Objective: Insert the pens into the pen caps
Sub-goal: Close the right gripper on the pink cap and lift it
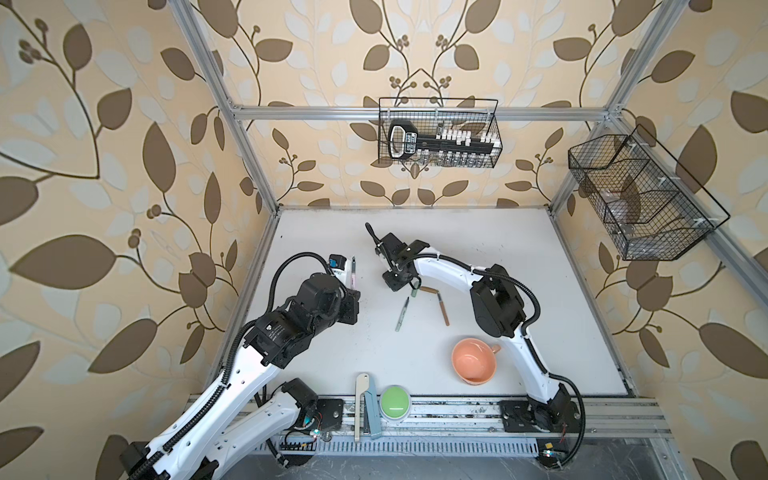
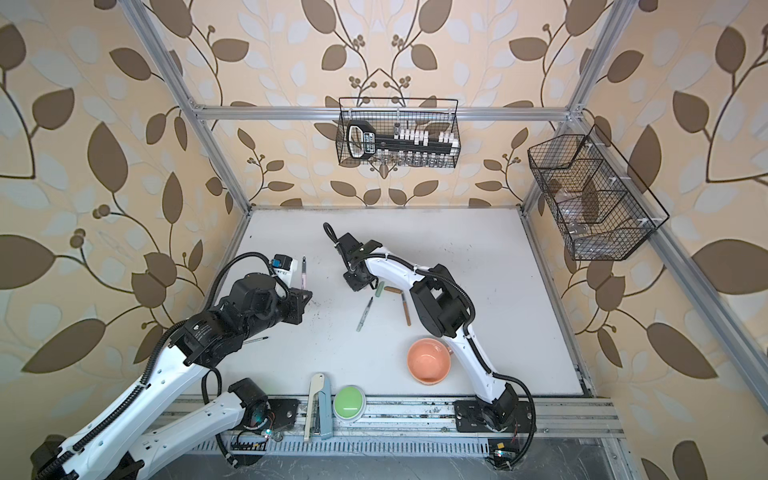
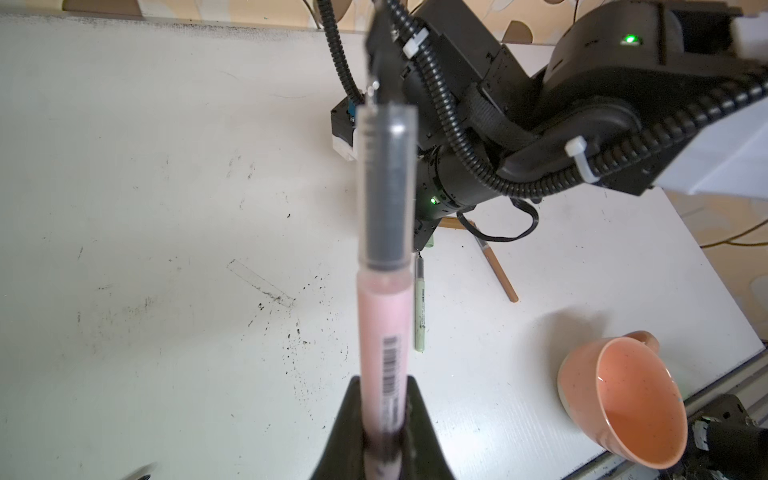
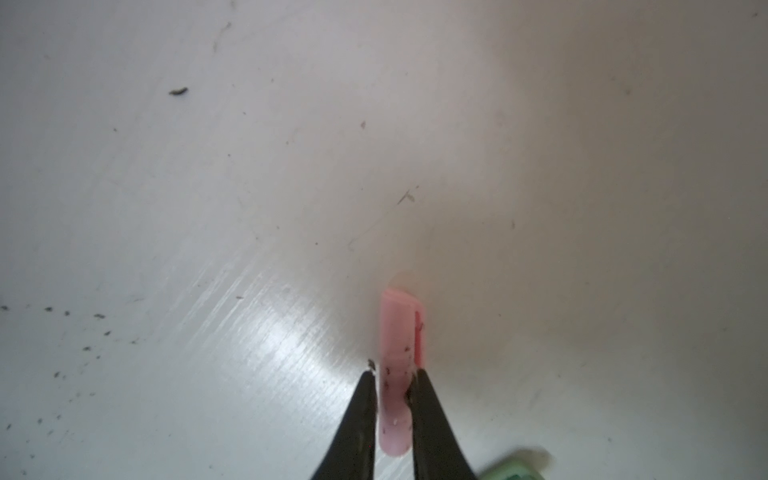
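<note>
the pink pen [image 3: 386, 332] is gripped in the left jaws, its dark tip pointing away from them, over the tabletop's left side. the pink cap [image 4: 397, 332] lies flat on the tabletop [image 1: 519, 291], with the right jaws closed against its two sides. beside it lie the green cap [image 2: 379, 289] and brown cap [image 2: 391, 289], with the grey-green pen [image 1: 403, 313] and tan-brown pen [image 1: 443, 309] near. the white surface is scuffed and speckled with dark crumbs. a peach cup [image 1: 473, 359] sits nearer the front. leaf-patterned wallpaper [image 1: 104, 166] covers the walls.
</note>
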Robot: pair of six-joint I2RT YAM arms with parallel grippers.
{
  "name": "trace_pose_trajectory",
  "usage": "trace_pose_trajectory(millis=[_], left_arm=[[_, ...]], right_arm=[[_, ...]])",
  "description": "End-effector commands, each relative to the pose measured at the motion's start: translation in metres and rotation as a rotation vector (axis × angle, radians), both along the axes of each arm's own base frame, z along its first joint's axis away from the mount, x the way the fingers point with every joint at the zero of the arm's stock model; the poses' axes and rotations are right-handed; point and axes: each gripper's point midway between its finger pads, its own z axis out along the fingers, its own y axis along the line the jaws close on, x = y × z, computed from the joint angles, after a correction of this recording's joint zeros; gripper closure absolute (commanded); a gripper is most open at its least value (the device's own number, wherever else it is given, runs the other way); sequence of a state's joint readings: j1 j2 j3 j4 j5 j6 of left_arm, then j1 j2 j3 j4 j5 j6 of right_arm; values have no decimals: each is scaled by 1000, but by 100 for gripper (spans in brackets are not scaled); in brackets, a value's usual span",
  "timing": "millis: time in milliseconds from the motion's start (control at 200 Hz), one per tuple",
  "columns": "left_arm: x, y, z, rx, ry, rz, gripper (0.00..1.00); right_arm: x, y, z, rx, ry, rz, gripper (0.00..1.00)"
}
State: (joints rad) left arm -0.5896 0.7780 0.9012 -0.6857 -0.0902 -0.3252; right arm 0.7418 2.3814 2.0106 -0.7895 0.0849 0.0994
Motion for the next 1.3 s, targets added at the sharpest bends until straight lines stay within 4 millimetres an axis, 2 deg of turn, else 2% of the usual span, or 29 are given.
trace_pose_trajectory(millis=[0,110,320,580,725,1090,1295], left_arm=[[1,1,4,-15,-16,19,93],[1,1,5,-18,-18,15,93],[0,-1,4,-24,-12,5,93],[0,-2,3,-23,-8,2,93],[1,-1,4,-21,-8,7,94],[1,-3,0,-20,4,6,94],[1,-20,-8,-82,15,-53,94]], right_arm=[[-5,4,-12,32,53,32,82],[-5,2,-14,79,90,31,83],[-4,-2,-21,52,90,41,82],[-3,-5,-27,23,102,68,77],[-2,-6,-27,16,100,73,80],[1,-1,1,66,65,71,84],[-3,-5,25,131,64,61,86]])
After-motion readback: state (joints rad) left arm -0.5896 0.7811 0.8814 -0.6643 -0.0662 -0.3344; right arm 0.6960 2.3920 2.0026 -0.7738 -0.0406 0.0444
